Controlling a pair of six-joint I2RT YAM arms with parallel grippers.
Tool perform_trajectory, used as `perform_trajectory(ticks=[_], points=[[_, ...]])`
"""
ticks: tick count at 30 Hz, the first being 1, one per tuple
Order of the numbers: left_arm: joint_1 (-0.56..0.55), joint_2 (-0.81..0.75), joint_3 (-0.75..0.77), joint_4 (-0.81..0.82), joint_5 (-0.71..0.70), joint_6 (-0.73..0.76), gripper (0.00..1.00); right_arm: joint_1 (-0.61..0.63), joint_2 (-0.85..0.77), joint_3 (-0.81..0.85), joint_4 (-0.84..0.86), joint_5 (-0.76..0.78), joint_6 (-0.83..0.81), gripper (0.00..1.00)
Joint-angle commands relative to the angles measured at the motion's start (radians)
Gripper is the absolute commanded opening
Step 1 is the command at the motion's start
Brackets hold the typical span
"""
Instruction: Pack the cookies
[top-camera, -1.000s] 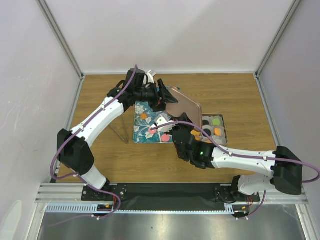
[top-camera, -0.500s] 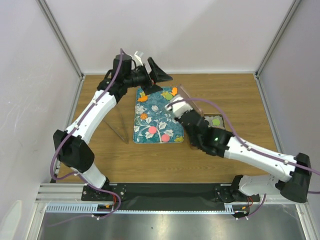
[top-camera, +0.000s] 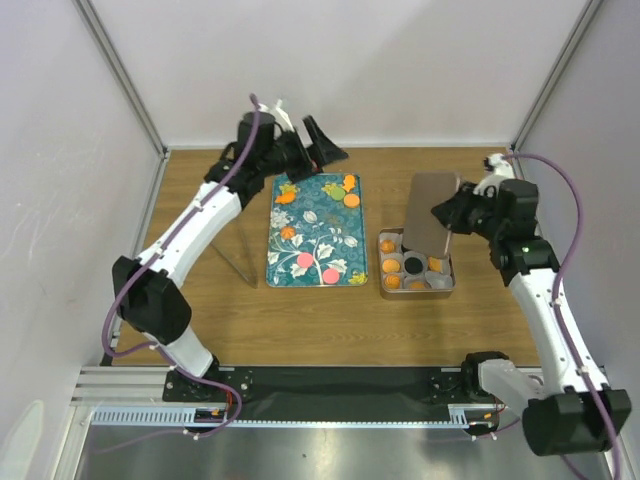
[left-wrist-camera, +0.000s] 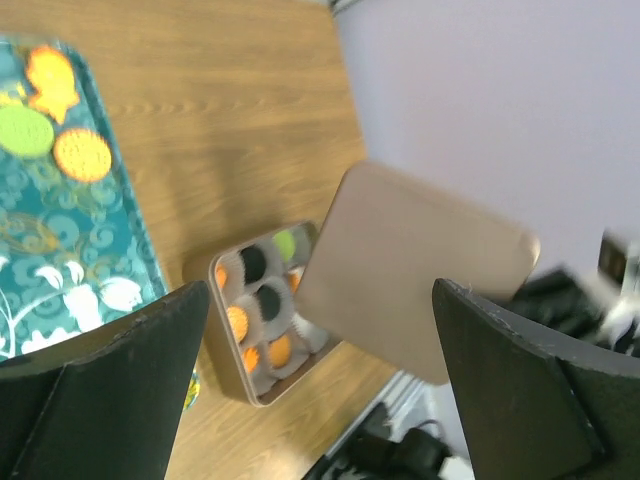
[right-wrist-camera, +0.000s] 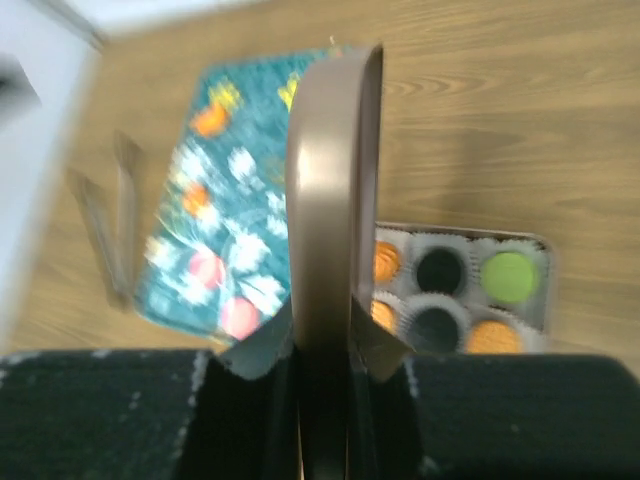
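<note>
The right gripper (top-camera: 450, 218), clenched on the lid (top-camera: 430, 212), is carrying it from the tray (top-camera: 300, 218) to over the tin (top-camera: 449, 286), while the left gripper (top-camera: 316, 149) is hanging agape and cookies (top-camera: 305, 261) are lying unpacked on the tray, so closing looks premature.

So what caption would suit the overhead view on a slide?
Right gripper holds the lid above the tin; loose cookies lie on the tray.

The tray (top-camera: 318, 228) was teal, printed with white flowers and leaves, and the cookies (top-camera: 352, 200) on it were orange, pink and green. In the bronze-brown tin (top-camera: 417, 294), pale fluted paper cups (right-wrist-camera: 470, 252) held orange, black and green ones. The lid (top-camera: 430, 212) was plain matte bronze-brown, and the table (top-camera: 300, 320) was brown wood grain.
</note>
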Motion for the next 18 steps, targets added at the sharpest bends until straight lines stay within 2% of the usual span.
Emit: perform_trajectory(ticks=[1, 2, 4, 9, 11, 18], points=[[-0.087, -0.006, -0.070, 0.009, -0.099, 0.082, 1.00, -0.189, 0.022, -0.078, 0.147, -0.543, 0.283, 0.01], [-0.101, 0.000, -0.101, 0.015, -0.110, 0.083, 1.00, -0.251, 0.047, -0.099, 0.172, -0.650, 0.314, 0.01], [-0.135, 0.020, -0.127, 0.035, -0.131, 0.079, 1.00, -0.322, 0.081, -0.138, 0.226, -0.755, 0.367, 0.00], [-0.173, 0.038, -0.259, 0.148, -0.191, 0.013, 1.00, -0.371, 0.140, -0.211, 0.350, -0.840, 0.440, 0.05], [-0.176, 0.046, -0.305, 0.195, -0.181, -0.001, 1.00, -0.375, 0.149, -0.217, 0.344, -0.848, 0.433, 0.06], [-0.233, 0.150, -0.311, 0.301, -0.118, 0.005, 1.00, -0.382, 0.224, -0.259, 0.357, -0.854, 0.412, 0.06]])
